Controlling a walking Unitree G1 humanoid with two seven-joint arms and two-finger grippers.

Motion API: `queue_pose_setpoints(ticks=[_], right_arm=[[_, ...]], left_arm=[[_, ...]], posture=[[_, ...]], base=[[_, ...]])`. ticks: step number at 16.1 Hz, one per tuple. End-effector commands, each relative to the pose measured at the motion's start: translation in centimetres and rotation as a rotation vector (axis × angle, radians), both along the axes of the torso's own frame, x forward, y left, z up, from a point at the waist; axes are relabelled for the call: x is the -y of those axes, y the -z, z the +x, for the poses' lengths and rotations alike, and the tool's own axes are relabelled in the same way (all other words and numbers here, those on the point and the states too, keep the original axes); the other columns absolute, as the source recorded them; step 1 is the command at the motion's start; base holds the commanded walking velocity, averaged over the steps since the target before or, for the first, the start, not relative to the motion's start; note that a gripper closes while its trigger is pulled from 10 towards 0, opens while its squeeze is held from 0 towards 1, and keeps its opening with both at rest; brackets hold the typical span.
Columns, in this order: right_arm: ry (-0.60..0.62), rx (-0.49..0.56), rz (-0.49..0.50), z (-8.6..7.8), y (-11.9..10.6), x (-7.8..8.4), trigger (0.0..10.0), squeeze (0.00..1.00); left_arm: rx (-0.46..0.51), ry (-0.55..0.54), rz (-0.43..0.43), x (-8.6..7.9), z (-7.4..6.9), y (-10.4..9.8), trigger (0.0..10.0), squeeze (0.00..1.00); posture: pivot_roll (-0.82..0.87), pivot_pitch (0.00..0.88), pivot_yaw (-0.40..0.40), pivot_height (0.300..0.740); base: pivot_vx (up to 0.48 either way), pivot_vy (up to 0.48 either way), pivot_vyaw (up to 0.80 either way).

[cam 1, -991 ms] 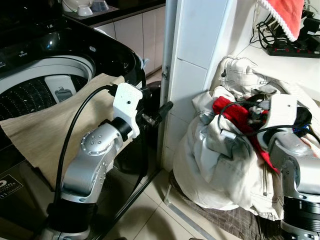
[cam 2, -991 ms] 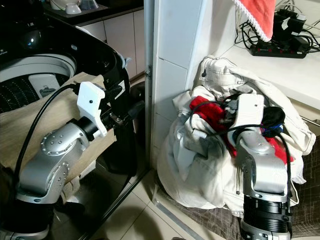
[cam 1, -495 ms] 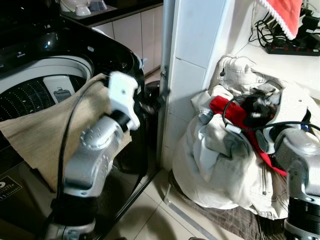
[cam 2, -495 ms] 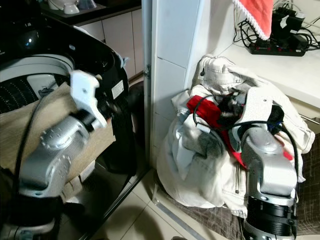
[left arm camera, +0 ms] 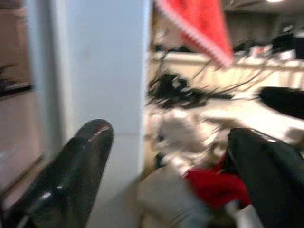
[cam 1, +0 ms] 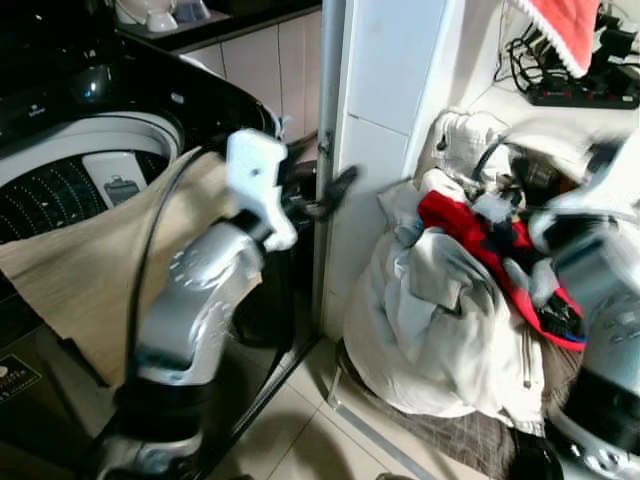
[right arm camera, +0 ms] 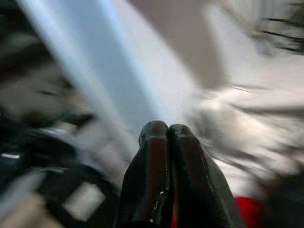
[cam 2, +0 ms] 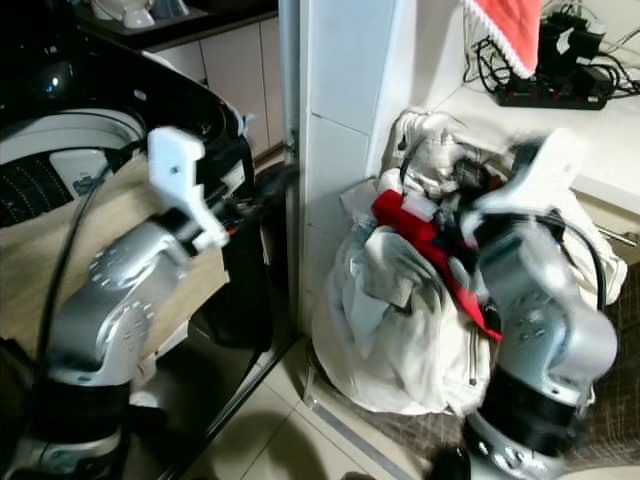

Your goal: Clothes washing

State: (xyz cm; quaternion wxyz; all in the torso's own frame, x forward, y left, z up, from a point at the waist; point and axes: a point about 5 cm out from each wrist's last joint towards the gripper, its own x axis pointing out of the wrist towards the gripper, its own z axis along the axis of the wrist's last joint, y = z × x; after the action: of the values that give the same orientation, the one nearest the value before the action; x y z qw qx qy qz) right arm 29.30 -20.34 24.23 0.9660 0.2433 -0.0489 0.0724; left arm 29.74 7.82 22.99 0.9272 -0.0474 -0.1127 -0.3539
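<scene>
One beige cloth [cam 1: 90,270] drapes over the rim of the washing machine [cam 1: 120,130] at far left. Beside it the left gripper [left arm camera: 166,166] hangs spread wide and empty near the white pillar [cam 1: 385,130]. Right of that, the right gripper [right arm camera: 166,137], fingers pressed together, blurs above the heap of clothes [cam 1: 440,320], holding nothing visible.

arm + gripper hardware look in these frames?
Two silver metal arms with rounded, bolted joint housings. The left arm carries a white wrist block and a black cable looped along it. The left gripper has long glossy black fingers. The right gripper has the same black fingers; its arm is blurred.
</scene>
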Motion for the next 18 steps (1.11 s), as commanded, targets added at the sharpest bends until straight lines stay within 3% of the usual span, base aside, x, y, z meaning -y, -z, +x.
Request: queue_pose_setpoints(ticks=[1, 5, 7, 8, 9, 10, 11, 12, 14, 16, 18], right_arm=[[-0.050, 0.023, 0.072, -0.1, -0.3, 0.0, 0.0, 0.00], [-0.213, 0.091, 0.270, 0.1, -1.7, -0.9, 0.0, 0.00], [-0.254, 0.097, 0.287, 0.1, -1.8, -1.2, 0.0, 0.00], [-0.252, 0.081, 0.154, 0.0, -1.9, -1.3, 0.0, 0.00], [-0.162, 0.027, -0.095, 0.2, -1.4, -0.8, 0.0, 0.00], [-0.034, -0.041, -0.253, 0.5, -0.7, 0.3, 4.9, 0.00], [0.018, -0.086, -0.306, 0.6, -0.2, 0.9, 10.0, 0.00], [0.158, -0.162, -0.406, 0.4, 0.8, 2.6, 10.0, 1.00], [0.270, -0.213, -0.442, -0.5, 1.5, 3.7, 10.0, 1.00], [0.291, -0.291, -0.461, -1.2, 2.5, 4.2, 10.0, 1.00], [0.275, -0.340, -0.492, -1.4, 3.4, 4.3, 10.0, 1.00]], left_arm=[[0.037, 0.062, -0.036, 0.7, -0.2, -1.4, 10.0, 1.00], [0.052, 0.240, -0.101, 3.2, -1.0, -3.1, 10.0, 1.00], [0.047, 0.281, -0.086, 3.8, -1.3, -2.8, 10.0, 1.00], [0.056, 0.238, -0.046, 3.7, -1.0, -2.5, 10.0, 1.00], [0.041, 0.155, -0.031, 3.3, -0.3, -2.2, 10.0, 1.00], [0.042, 0.068, 0.016, 2.6, 0.4, -1.7, 10.0, 1.00], [0.043, 0.035, 0.037, 2.2, 0.6, -1.4, 10.0, 1.00], [0.010, -0.025, 0.069, 1.0, 1.1, -0.4, 10.0, 0.00], [-0.020, -0.056, 0.118, -0.6, 1.0, 0.9, 10.0, 0.00], [-0.026, -0.010, 0.193, -1.1, 0.3, 1.9, 10.0, 0.00], [-0.037, -0.013, 0.208, -1.4, 0.1, 2.3, 10.0, 0.00]], posture=[[-0.20, 0.000, -0.001, 0.740], [-0.20, 0.000, -0.004, 0.740], [-0.20, 0.000, -0.004, 0.740], [-0.20, 0.000, -0.004, 0.740], [-0.21, 0.000, -0.013, 0.740], [-0.21, 0.000, -0.012, 0.740], [-0.21, 0.000, -0.012, 0.740], [-0.22, 0.000, -0.009, 0.740], [-0.22, 0.000, -0.002, 0.740], [-0.22, 0.000, -0.001, 0.740], [-0.22, 0.000, 0.006, 0.740]], base=[[0.000, 0.000, 0.00], [0.000, 0.000, 0.00], [0.000, 0.000, 0.00], [0.000, 0.000, 0.00], [0.000, 0.000, 0.00], [0.000, 0.000, 0.00], [0.000, 0.000, 0.00], [0.000, 0.000, 0.00], [0.000, 0.000, 0.00], [0.000, 0.000, 0.00], [0.000, 0.000, 0.00]])
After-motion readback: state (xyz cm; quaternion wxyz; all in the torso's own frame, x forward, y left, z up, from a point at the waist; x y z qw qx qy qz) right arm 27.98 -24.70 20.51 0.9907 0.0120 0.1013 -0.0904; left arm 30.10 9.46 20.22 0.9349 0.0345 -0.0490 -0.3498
